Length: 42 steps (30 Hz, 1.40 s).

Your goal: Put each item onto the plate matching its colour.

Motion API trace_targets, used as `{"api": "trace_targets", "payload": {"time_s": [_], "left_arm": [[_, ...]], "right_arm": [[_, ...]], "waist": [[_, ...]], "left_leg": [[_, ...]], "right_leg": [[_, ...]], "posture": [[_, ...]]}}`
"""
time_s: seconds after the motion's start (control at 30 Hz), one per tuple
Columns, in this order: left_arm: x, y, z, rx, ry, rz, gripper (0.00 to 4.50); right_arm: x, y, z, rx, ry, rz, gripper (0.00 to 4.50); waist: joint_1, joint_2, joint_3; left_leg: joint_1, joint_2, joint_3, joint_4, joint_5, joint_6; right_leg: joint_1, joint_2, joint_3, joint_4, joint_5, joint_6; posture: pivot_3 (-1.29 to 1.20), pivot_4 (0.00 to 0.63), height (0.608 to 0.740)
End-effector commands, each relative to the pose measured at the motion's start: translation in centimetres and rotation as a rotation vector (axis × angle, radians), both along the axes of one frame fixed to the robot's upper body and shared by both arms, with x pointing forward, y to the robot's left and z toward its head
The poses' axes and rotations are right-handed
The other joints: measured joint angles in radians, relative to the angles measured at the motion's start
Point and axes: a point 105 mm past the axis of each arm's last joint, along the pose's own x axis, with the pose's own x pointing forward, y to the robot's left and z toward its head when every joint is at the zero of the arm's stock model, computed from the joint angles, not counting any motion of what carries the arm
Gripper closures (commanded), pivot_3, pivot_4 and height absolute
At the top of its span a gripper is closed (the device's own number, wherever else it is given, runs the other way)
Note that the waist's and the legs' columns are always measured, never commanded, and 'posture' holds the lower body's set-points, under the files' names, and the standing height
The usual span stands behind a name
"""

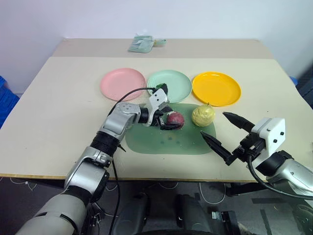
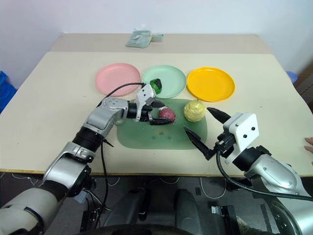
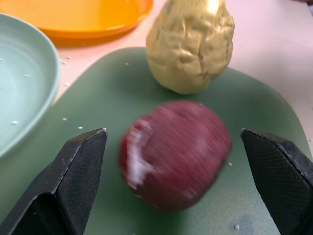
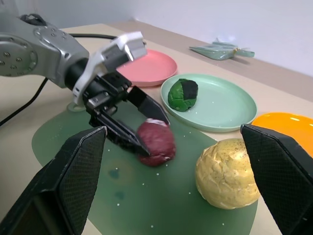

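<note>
Right now the maroon toy (image 4: 156, 142) lies on the green mat (image 1: 161, 142), toward its far side, with my left pincer (image 1: 168, 120) reaching in from the left and its two black fingers (image 3: 73, 171) spread wide, one on either side of the toy. Seen along the fingers there is clear mat between each tip and the toy, so I have hold of nothing. From the side, the nearer finger lies low along the mat right up against the toy, and I cannot tell whether it touches.

Just to the right of the maroon toy, also on the mat, sits the pale yellow knobbly toy (image 4: 227, 171), near the mat's far right corner. The dark green toy (image 4: 182, 94) with its black patch already rests on the mint green plate (image 4: 230, 105), at that plate's left near part.

Beyond the mat, three plates stand in a row: the pink plate (image 1: 122, 84) on the left, the mint green one in the middle, the yellow plate (image 1: 216, 88) on the right. The pink and yellow plates hold nothing.

My right pincer (image 1: 226, 131) hangs off the mat's near right corner, above the table (image 1: 58, 127), its fingers spread wide and empty, pointing toward the toys.

At the far edge of the table lies a small pale green packet (image 1: 142, 44).
</note>
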Motion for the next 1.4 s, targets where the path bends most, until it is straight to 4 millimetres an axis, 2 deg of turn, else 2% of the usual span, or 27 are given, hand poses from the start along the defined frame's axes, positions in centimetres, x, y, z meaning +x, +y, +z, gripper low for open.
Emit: {"api": "trace_targets", "payload": {"time_s": [0.03, 0.33, 0.4, 0.53, 0.67, 0.73, 0.77, 0.9, 1.1, 1.2, 1.4], "left_arm": [[0.3, -1.0, 1.3, 0.009, -0.071, -0.042, 0.02], [1.2, -1.7, 0.7, 0.039, -0.101, -0.031, 0.02], [1.2, -2.0, 0.5, 0.035, -0.094, -0.029, 0.54], [1.3, -2.0, 0.6, 0.032, -0.108, -0.022, 1.99], [1.6, -1.5, 1.5, -0.015, -0.116, 0.016, 1.99], [2.2, -0.6, 2.9, -0.079, -0.116, 0.083, 1.99], [3.0, 0.6, 3.9, -0.129, -0.111, 0.167, 1.99], [5.9, 7.1, 7.0, -0.298, -0.118, 0.567, 1.99], [7.9, 13.8, 7.3, -0.384, -0.133, 0.956, 1.99], [8.6, 14.8, 6.7, -0.393, -0.119, 1.043, 1.99], [9.8, 14.4, 5.4, -0.400, -0.091, 1.106, 1.99]], "right_arm": [[-0.6, 0.6, 1.3, -0.013, -0.064, 0.007, 0.00], [-0.7, 0.4, 1.1, -0.012, -0.064, -0.006, 0.00], [-0.7, 0.4, 1.1, -0.012, -0.065, -0.008, 0.00], [-0.8, 0.4, 1.0, -0.013, -0.066, -0.009, 0.00], [-0.8, 0.5, 1.1, -0.013, -0.069, -0.006, 0.00], [-0.8, 0.5, 1.1, -0.013, -0.070, -0.004, 0.00], [-0.7, 0.6, 1.2, -0.013, -0.072, -0.002, 0.00], [-0.4, 0.7, 1.2, -0.011, -0.077, 0.014, 0.00], [0.3, 1.1, 1.4, -0.004, -0.085, 0.059, 0.00], [0.7, 1.4, 1.6, -0.002, -0.090, 0.089, 0.00], [1.5, 2.5, 2.0, -0.005, -0.101, 0.174, 0.00]], "waist": [[0.001, 0.000, 0.000], [0.000, 0.000, 0.000], [0.000, 0.000, 0.000], [0.000, 0.000, 0.000], [0.000, 0.000, 0.000], [-0.001, 0.000, 0.000], [-0.001, 0.000, 0.000], [-0.008, 0.000, 0.000], [0.005, 0.000, 0.000], [0.005, -0.001, 0.000], [0.000, -0.001, 0.000]], "left_leg": [[0.000, 0.000, 0.000, 0.000, 0.000, 0.000], [0.000, 0.000, 0.000, 0.000, 0.000, 0.000], [0.000, 0.000, 0.000, 0.000, 0.000, 0.000], [0.000, 0.000, 0.000, 0.000, 0.000, 0.000], [0.000, 0.000, 0.000, 0.000, 0.000, 0.000], [0.000, 0.000, 0.000, 0.000, 0.000, 0.000], [0.000, 0.000, 0.000, 0.000, 0.000, 0.000], [0.000, 0.001, 0.000, 0.000, 0.000, 0.000], [0.000, 0.000, 0.000, 0.001, 0.000, 0.000], [0.000, -0.001, -0.001, 0.002, 0.000, 0.000], [0.000, -0.001, -0.001, 0.002, 0.000, 0.000]], "right_leg": [[0.000, 0.000, 0.000, 0.000, 0.000, 0.000], [0.000, 0.000, 0.000, 0.000, 0.000, 0.000], [0.000, 0.000, 0.000, 0.000, 0.000, 0.000], [0.000, 0.000, 0.000, 0.000, 0.000, 0.000], [0.000, 0.000, 0.000, 0.000, 0.000, 0.000], [0.000, 0.000, 0.000, 0.000, 0.000, 0.000], [0.000, 0.000, 0.000, 0.000, 0.000, 0.000], [-0.001, 0.001, 0.000, 0.001, 0.000, 0.000], [0.000, 0.001, 0.000, 0.002, 0.001, 0.002], [0.001, 0.000, 0.000, 0.002, 0.001, 0.003], [0.000, 0.000, -0.001, 0.002, 0.002, 0.003]], "posture": [[0.00, 0.150, 0.740], [0.00, 0.150, 0.740], [0.00, 0.150, 0.740], [0.00, 0.150, 0.740], [0.00, 0.150, 0.740], [0.00, 0.150, 0.740], [0.00, 0.150, 0.740], [0.00, 0.150, 0.740], [0.00, 0.150, 0.740], [0.00, 0.150, 0.740], [0.00, 0.150, 0.740]]}}
